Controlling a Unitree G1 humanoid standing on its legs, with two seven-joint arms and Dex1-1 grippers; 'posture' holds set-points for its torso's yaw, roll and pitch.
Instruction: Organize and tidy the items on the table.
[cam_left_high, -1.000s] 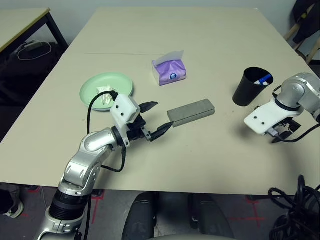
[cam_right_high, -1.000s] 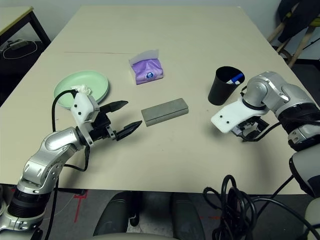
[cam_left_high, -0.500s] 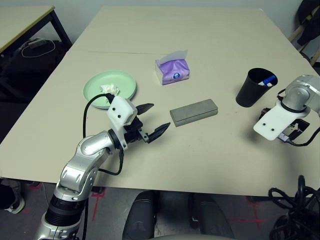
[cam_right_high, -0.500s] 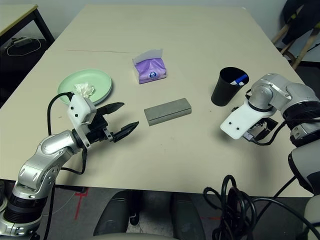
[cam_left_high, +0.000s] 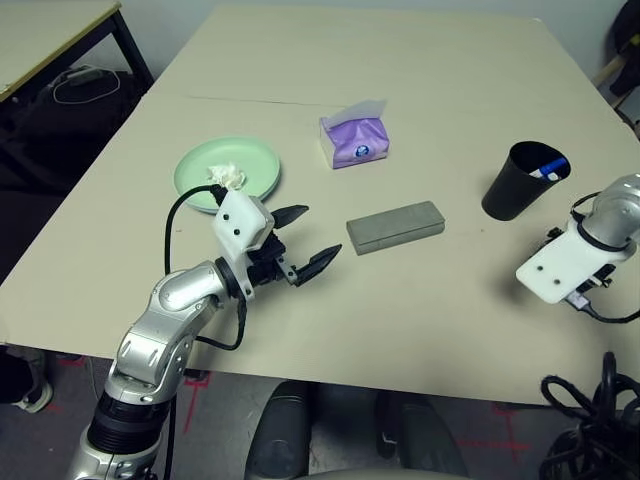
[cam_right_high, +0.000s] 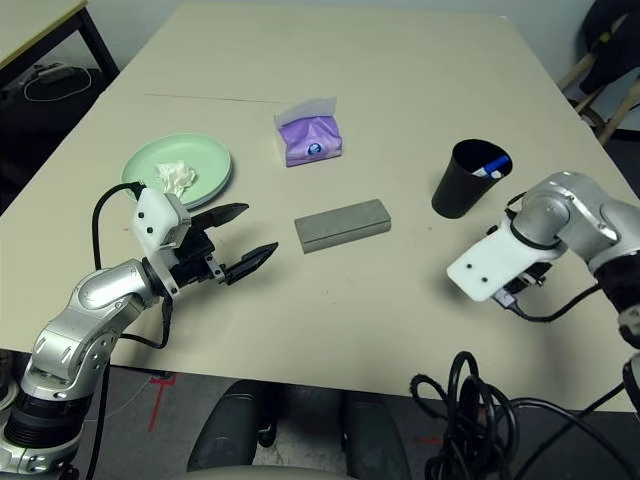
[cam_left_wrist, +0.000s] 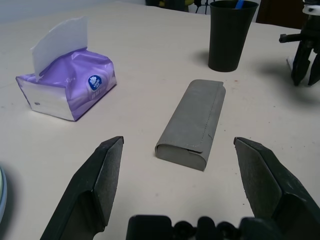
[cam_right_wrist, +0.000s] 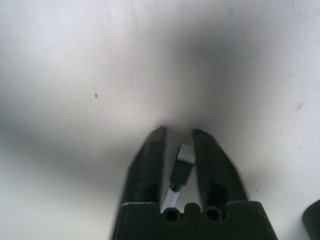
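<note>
My left claw (cam_left_wrist: 177, 170) is spread wide, level over the bench (cam_left_high: 420, 60), the grey glasses case (cam_left_wrist: 192, 122) lying just ahead between its fingertips, untouched. Purple tissue pack (cam_left_high: 355, 140) beyond it, mint plate (cam_left_high: 255, 160) with crumpled tissue (cam_left_high: 226, 176) off to the claw's left. Right claw (cam_right_wrist: 178, 150) partly open and closing, pointing down at a marker between its fingers, black cup (cam_left_high: 520, 180) with a pen (cam_left_high: 545, 168) just past it.
</note>
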